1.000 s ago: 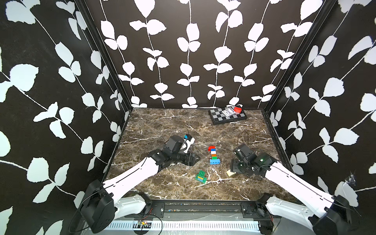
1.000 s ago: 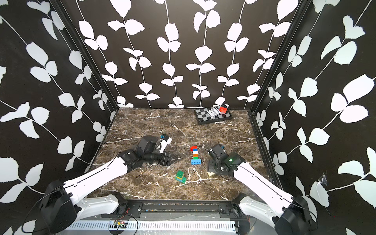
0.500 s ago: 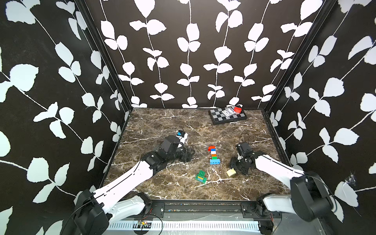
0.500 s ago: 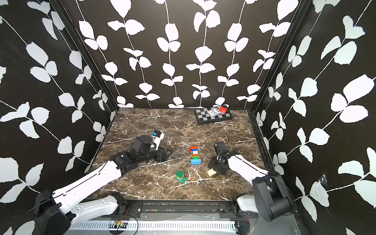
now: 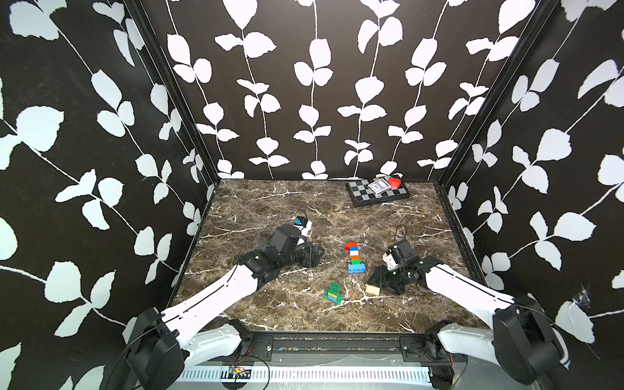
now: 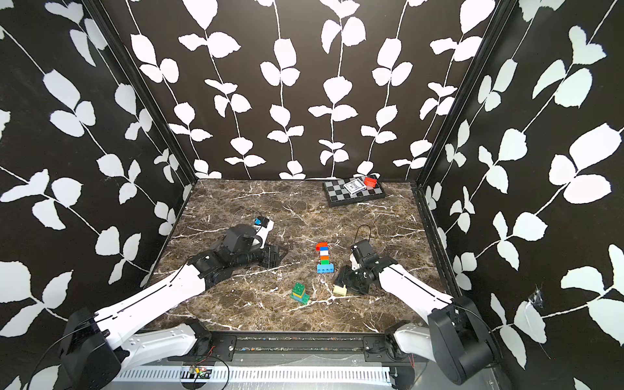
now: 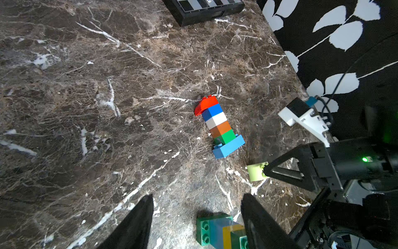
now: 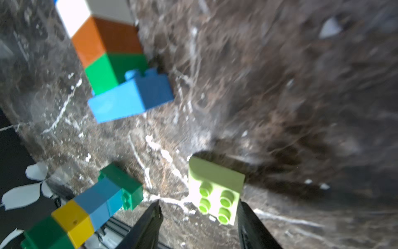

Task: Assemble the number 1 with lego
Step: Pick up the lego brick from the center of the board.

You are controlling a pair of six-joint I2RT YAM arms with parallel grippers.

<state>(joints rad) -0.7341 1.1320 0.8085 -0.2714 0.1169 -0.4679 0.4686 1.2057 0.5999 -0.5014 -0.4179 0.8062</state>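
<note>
Low over the counter (image 5: 270, 209), the right tool (image 8: 199, 203), half-spread, gripping nothing. Between its fingers (image 8: 148, 224), flat on the marble, the pale green brick (image 8: 215, 179), against one finger, apart from the other. Just beyond, the red-topped brick column (image 5: 354, 258). Wide and empty, the left tool (image 7: 197, 198), near the small green-blue-yellow stack (image 7: 217, 230).

No legible text, no readable labels
</note>
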